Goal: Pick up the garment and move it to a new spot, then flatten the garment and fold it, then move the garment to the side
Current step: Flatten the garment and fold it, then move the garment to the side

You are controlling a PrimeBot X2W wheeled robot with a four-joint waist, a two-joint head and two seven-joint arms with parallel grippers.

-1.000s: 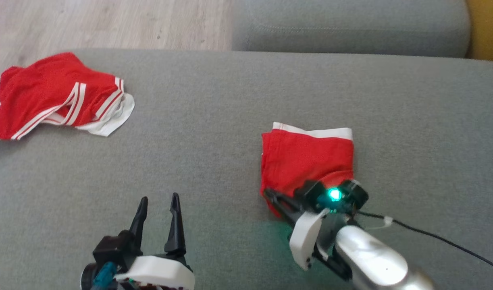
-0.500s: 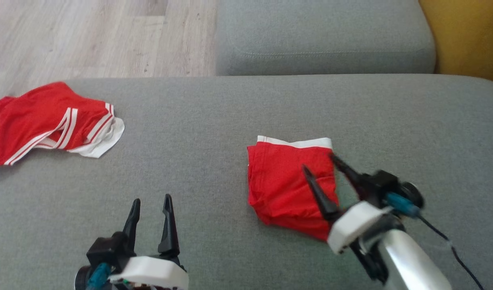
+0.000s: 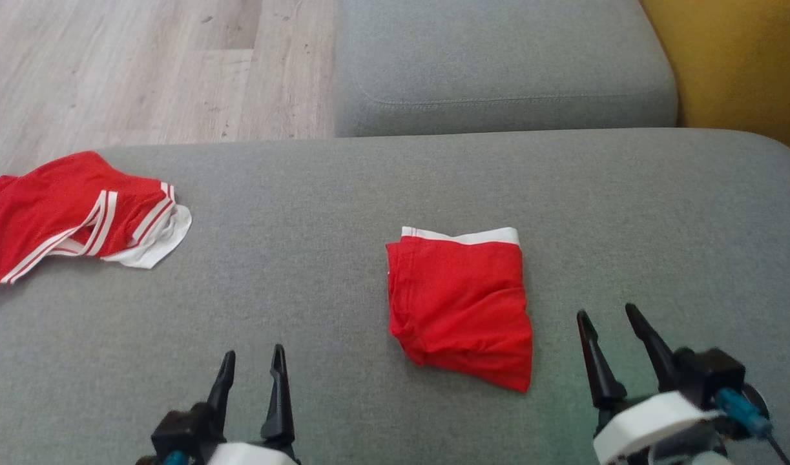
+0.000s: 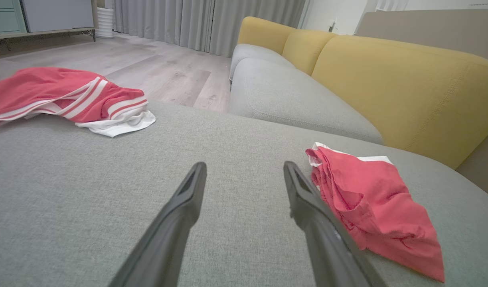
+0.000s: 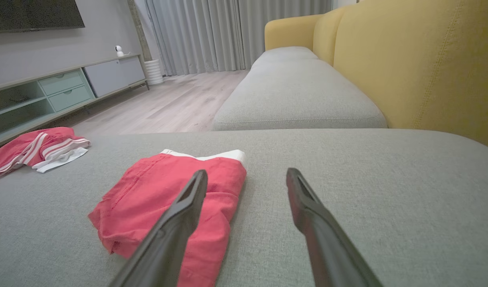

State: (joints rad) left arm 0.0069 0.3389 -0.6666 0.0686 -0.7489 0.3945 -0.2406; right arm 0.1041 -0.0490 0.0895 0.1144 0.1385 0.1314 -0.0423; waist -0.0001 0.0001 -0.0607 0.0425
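A folded red garment with a white waistband lies flat on the grey sofa seat, a little right of centre; it also shows in the left wrist view and the right wrist view. My right gripper stands open just right of it, apart from the cloth and empty. My left gripper is open near the front edge, well left of the garment, holding nothing.
A second red garment with white stripes lies crumpled at the seat's far left. Another grey seat cushion adjoins behind, with a yellow backrest to the right and wooden floor beyond.
My right gripper let go of the folded garment's near edge, opened and drew back to the right. The head camera shifted, so the whole scene sits lower and further left.
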